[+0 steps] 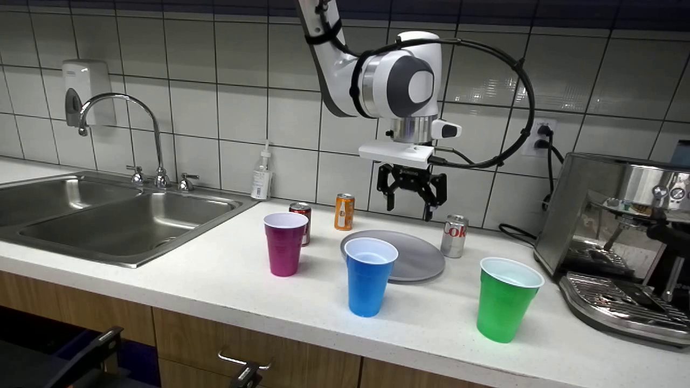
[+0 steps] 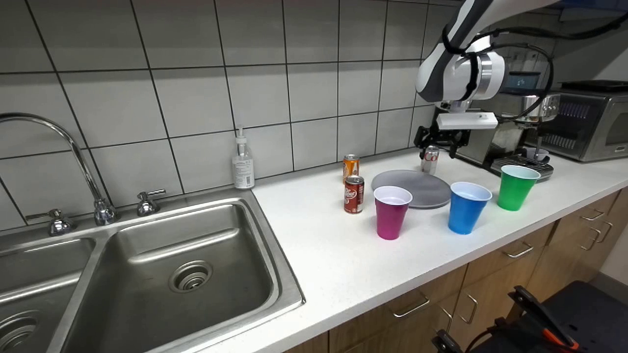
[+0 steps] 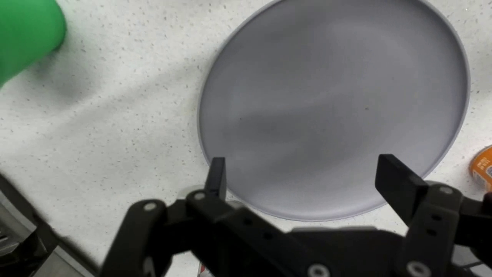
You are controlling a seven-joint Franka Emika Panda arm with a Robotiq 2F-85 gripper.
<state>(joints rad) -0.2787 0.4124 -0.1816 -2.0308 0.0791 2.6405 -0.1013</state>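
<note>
My gripper [image 1: 409,209] hangs open above the counter with nothing between its fingers. In the wrist view, the fingertips stand over the near part of a grey round plate [image 3: 330,96], which holds nothing. A silver Coke can [image 1: 454,237] stands beside the plate, close to the gripper [image 2: 437,153] in an exterior view. On the plate's opposite side are an orange can [image 1: 344,212] and a dark red Dr Pepper can [image 2: 353,194]. Three upright cups stand toward the counter's front: magenta [image 1: 285,248], blue [image 1: 368,280] and green [image 1: 504,304].
A metal double sink [image 2: 196,240] with a curved faucet [image 1: 153,124] is set into the counter. A clear pump bottle [image 2: 243,166] stands by its back corner. At the opposite end are a coffee machine [image 1: 620,226] and a microwave oven [image 2: 598,122]. The tiled wall [image 2: 314,98] runs behind.
</note>
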